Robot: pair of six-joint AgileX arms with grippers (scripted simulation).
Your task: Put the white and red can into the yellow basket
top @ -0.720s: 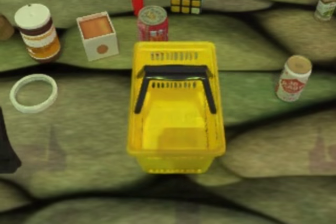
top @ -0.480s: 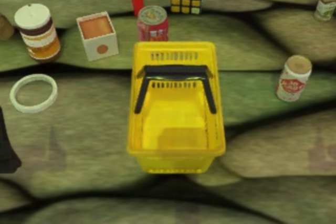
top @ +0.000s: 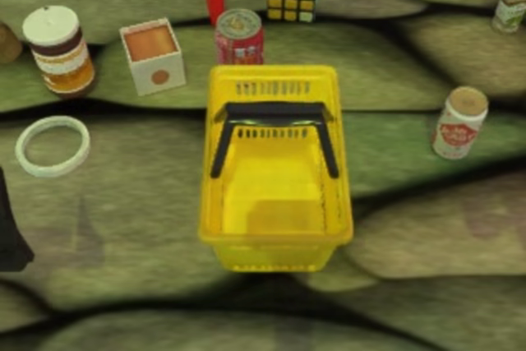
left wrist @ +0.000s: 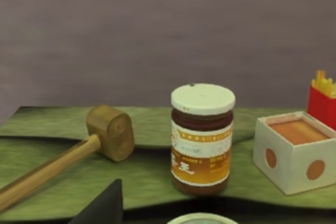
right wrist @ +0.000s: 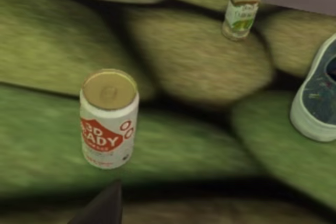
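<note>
Standing upright right of the basket [top: 275, 166], well apart: one can [top: 459, 123], white with red label. Likely light, rigid, smooth-sided; best gripped across mid-body. Right gripper not visible from above; finger state cannot be told. Left arm [top: 10, 232] parked at left edge.

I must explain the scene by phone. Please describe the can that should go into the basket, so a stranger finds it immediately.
Start at the yellow basket in the middle of the table. To its right, standing apart and upright, is the white and red can. Unlike the mostly red can behind the basket, it has a white body and a dull tan top.
</note>
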